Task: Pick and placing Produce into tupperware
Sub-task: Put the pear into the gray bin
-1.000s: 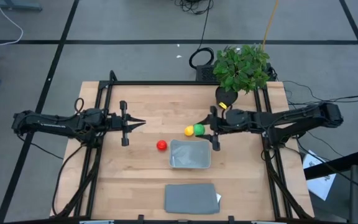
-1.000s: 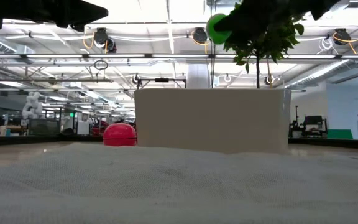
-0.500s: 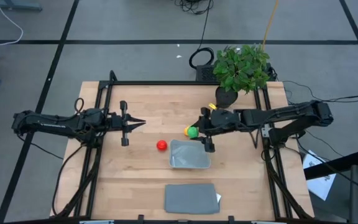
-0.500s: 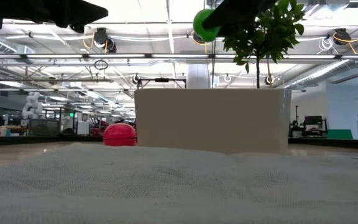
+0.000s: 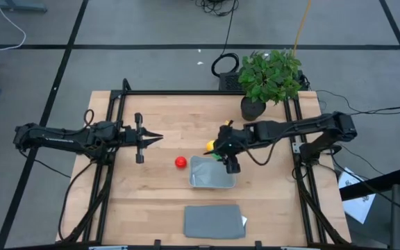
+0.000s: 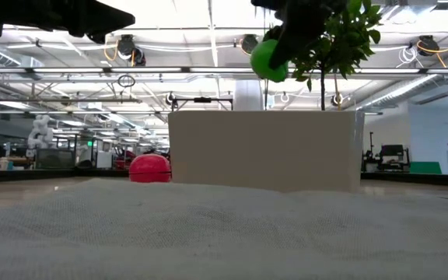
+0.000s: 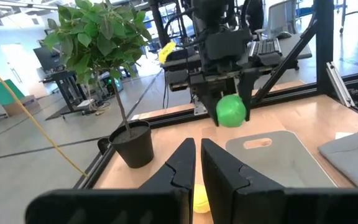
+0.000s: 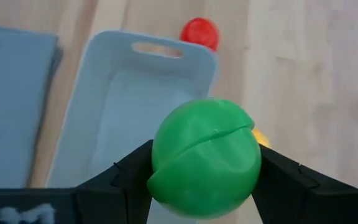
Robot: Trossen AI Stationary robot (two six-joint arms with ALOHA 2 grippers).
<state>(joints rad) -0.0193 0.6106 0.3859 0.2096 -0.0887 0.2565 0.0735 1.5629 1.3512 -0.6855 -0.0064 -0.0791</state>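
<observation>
The right gripper (image 8: 205, 180) held the green ball (image 8: 205, 157) pinched at its widest part, above the far edge of the container (image 5: 212, 172); it looked light, hard and slick, so I judged a grip across the middle safest. A second earlier it hung farther from the container, beside the yellow piece (image 5: 209, 146); the red ball (image 5: 180, 162) lay just beside the container; the left gripper (image 5: 160, 138) waited well away, fingers closed on nothing.

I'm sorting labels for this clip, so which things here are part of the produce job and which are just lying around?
Job:
- green piece, held by right gripper above the container
- red piece
- yellow piece
- container

Lying about:
- lid
- potted plant
- left gripper, shut, waiting
</observation>
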